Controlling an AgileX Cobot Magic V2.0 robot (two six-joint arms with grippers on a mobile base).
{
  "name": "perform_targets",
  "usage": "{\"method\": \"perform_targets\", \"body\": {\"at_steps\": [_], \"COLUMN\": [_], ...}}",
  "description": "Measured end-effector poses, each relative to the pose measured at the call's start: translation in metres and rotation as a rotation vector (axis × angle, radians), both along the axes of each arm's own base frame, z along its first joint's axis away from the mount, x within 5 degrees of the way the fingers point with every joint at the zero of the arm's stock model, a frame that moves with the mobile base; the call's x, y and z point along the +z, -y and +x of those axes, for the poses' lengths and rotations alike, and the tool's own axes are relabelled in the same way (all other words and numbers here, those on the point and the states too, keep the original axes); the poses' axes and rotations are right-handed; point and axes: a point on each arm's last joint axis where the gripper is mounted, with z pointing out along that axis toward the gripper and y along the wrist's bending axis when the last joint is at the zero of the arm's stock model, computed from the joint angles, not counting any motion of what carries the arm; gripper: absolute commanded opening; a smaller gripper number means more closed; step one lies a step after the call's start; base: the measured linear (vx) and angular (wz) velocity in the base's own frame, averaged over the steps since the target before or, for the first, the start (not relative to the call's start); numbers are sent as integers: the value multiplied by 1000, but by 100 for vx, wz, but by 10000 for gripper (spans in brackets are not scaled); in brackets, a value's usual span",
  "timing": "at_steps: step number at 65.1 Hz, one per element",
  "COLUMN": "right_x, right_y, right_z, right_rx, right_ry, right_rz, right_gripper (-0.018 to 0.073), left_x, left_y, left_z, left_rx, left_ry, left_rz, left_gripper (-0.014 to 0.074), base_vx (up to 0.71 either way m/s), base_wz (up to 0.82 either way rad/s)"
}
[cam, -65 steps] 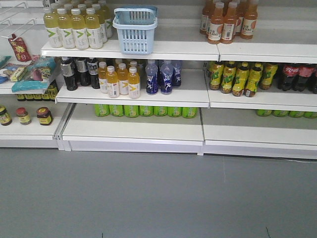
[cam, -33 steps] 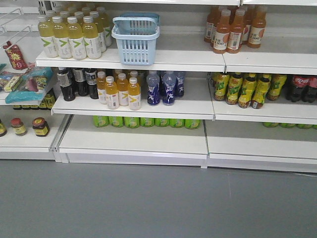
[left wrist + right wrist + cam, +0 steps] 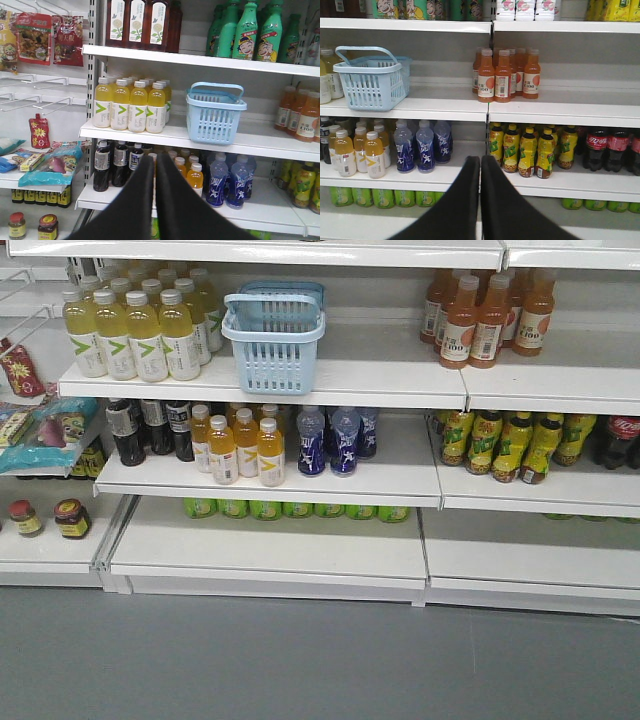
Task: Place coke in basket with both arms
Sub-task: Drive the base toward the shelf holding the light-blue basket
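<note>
The light blue basket (image 3: 272, 345) stands upright on a white shelf (image 3: 390, 385), its hoop handles raised above the rim and nothing visible inside it. Just left of the basket, on the same shelf, is a block of pale yellow drink bottles (image 3: 140, 332). Well to the right of the basket on that level is a cluster of orange-brown tea bottles (image 3: 485, 318). One shelf below the basket, orange juice bottles (image 3: 240, 448) sit slightly to its left and blue bottles (image 3: 330, 440) almost straight beneath it, with black-labelled dark bottles (image 3: 150, 430) further left. Below and far to the right of the basket are yellow-green bottles (image 3: 530, 150) and, beyond them, dark cola bottles with red labels (image 3: 610, 149). Green cans (image 3: 290, 508) line the back of the lowest shelf under the basket, and green bottles (image 3: 250, 27) stand on the shelf above it. The left gripper (image 3: 154, 159) shows at the bottom of its wrist view, lower than the basket and to its left, its two black tapered fingers pressed together at the tips with nothing between them. The right gripper (image 3: 480, 159) is likewise closed tight and holds nothing, sitting below and to the right of the basket in its own view.
</note>
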Motion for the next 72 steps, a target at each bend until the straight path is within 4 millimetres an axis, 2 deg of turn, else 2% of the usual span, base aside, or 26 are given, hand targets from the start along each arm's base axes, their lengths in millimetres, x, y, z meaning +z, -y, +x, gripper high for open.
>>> {"method": "perform_targets", "body": {"at_steps": [72], "right_x": [0], "right_y": [0], "right_z": [0], "right_rx": [0], "right_ry": [0], "right_rz": [0], "right_gripper": [-5], "left_x": [0], "left_y": [0], "left_z": [0], "left_rx": [0], "left_ry": [0], "left_rz": [0], "left_gripper": [-6], "base_vx": [15], "base_wz": [-3]}}
